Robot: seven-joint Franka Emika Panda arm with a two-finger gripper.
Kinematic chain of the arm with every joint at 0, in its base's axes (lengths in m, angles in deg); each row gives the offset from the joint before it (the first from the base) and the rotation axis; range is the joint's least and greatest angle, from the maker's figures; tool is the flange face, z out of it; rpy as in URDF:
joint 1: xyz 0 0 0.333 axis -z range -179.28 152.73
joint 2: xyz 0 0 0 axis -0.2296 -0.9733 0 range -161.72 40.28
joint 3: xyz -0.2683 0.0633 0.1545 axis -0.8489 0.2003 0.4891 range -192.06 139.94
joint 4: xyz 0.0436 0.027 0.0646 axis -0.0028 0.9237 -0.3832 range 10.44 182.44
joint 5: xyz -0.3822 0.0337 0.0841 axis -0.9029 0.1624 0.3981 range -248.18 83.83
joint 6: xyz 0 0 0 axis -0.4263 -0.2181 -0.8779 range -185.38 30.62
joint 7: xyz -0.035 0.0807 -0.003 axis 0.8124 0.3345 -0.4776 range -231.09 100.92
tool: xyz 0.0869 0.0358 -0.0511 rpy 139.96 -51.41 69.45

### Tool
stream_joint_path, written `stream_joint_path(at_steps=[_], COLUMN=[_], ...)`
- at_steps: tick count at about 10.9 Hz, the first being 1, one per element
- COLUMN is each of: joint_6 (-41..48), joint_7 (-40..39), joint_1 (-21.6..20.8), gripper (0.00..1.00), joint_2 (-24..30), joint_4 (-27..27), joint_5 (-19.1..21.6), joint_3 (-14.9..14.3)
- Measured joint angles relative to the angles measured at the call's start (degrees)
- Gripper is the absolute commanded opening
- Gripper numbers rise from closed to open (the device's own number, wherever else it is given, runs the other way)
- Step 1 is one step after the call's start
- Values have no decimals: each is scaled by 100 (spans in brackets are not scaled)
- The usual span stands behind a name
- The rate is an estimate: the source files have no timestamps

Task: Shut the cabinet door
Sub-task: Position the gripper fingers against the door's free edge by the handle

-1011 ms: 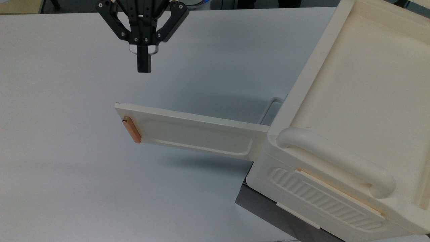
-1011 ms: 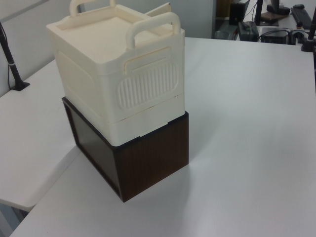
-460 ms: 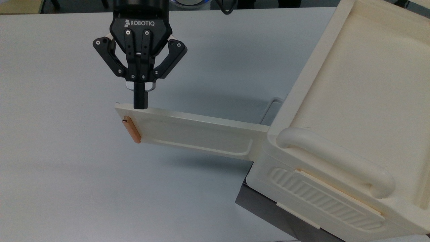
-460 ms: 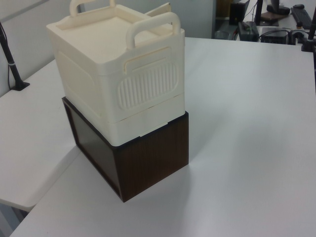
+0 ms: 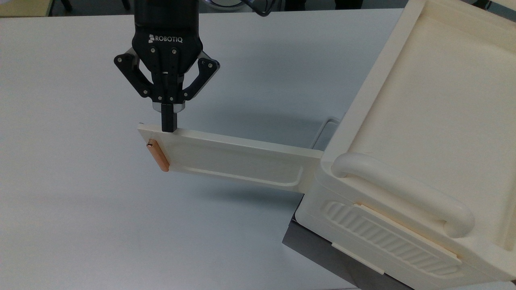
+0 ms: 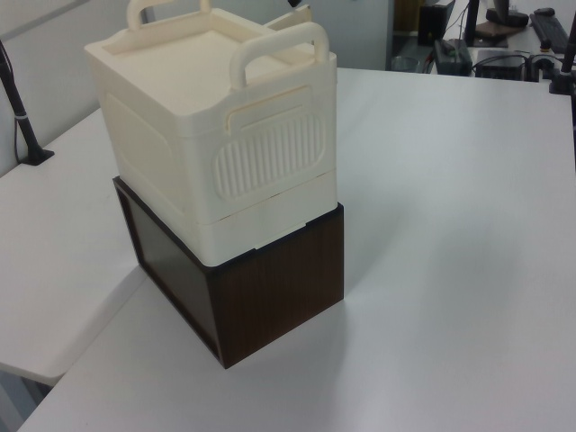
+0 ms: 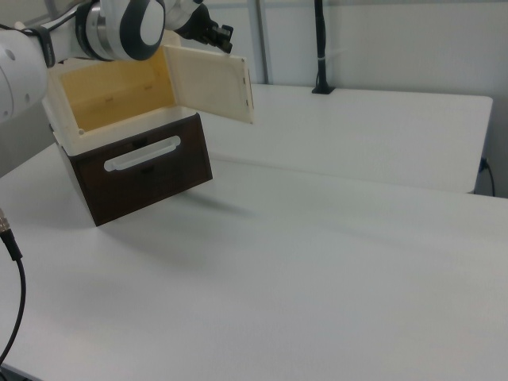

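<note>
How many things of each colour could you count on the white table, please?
Cream: 2, the cabinet and its open cabinet door
Copper: 1, the bar handle on the door's free edge
Dark brown: 1, the drawer box under the cabinet
Black: 1, the claw, closed at the door's top edge
Total: 5

Closed fingers [image 5: 169, 121] against open cabinet door [image 5: 234, 159]
</note>
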Motion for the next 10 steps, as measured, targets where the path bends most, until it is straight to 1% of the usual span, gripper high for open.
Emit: stream_joint_path(at_steps=[2,4,8,10], joint_6=[277,310,310,32], joint_7=[0,0,0,0], joint_1=[1,0,2,3], gripper=[0,0,0,0], joint_2=[41,41,62,57], joint_4=[-34,-34,-49,-105], joint_5=[-1,-14,-14,-14], joint_3=[0,0,0,-1])
